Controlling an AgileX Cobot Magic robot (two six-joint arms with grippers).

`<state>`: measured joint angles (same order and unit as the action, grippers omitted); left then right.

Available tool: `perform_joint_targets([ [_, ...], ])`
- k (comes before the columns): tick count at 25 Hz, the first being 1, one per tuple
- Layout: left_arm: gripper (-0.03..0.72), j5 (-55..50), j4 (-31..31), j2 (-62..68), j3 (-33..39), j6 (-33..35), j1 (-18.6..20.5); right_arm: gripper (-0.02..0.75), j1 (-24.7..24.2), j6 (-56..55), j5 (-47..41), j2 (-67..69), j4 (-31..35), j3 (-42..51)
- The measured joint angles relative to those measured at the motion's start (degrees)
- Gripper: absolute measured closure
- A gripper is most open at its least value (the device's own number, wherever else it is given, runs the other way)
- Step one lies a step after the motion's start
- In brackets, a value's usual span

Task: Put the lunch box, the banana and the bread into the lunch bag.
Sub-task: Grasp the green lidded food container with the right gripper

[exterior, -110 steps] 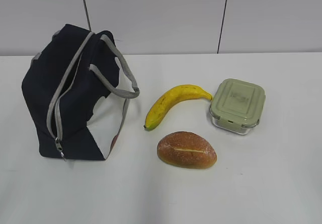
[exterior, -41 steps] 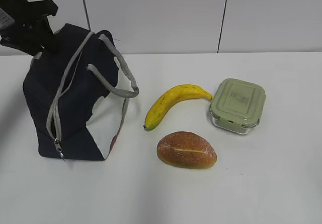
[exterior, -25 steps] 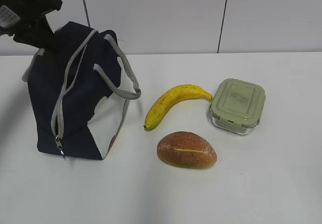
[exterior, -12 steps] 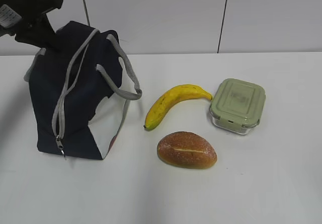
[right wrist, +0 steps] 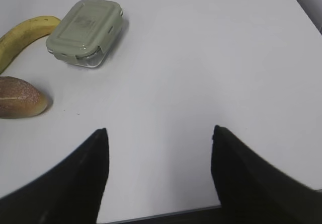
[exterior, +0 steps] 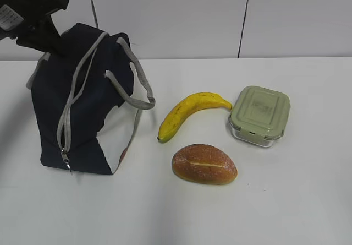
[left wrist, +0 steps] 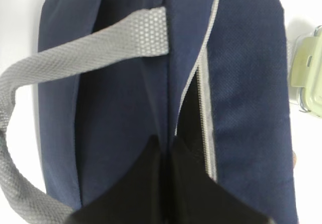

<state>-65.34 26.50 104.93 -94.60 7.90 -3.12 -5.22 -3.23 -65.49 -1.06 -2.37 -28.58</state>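
Observation:
The dark navy lunch bag [exterior: 82,102] stands at the left with its grey zipper [exterior: 69,110] running down the top. My left gripper [exterior: 48,42] is at the bag's far top end. In the left wrist view it [left wrist: 166,144] is shut on a fold of the bag [left wrist: 121,98] beside the zipper [left wrist: 206,108], where a dark gap shows. The banana [exterior: 187,113], the bread [exterior: 204,163] and the lunch box [exterior: 259,115] lie on the table to the right of the bag. My right gripper [right wrist: 158,133] is open and empty, above bare table and well short of the lunch box [right wrist: 85,31].
Grey strap handles [exterior: 135,88] hang over the bag's right side toward the banana. The white table [exterior: 286,201] has bare room at the front and right. Its edge [right wrist: 166,215] shows under my right gripper. A white wall stands behind.
My left arm has come in at the top left and taken hold of the bag's far top end. In the last half second only my right gripper moves.

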Motion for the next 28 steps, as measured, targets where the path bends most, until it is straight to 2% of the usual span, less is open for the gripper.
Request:
perform_joint_targets([
  [5,0.691,-0.19,0.00,0.00,0.00,0.00,0.00,0.263,0.00,0.00,3.79,2.32,0.54,-1.82],
  [10,0.691,-0.31,0.06,0.00,0.00,0.00,0.00,0.264,0.00,0.00,11.18,11.39,1.97,-2.20],
  [18,0.691,-0.43,0.11,0.00,0.00,0.00,0.00,0.264,0.00,-0.21,23.75,26.27,10.49,-2.20],
  [28,0.691,-0.48,0.11,0.00,0.00,0.00,0.00,0.264,0.00,-0.33,26.59,49.60,17.80,-5.26],
])
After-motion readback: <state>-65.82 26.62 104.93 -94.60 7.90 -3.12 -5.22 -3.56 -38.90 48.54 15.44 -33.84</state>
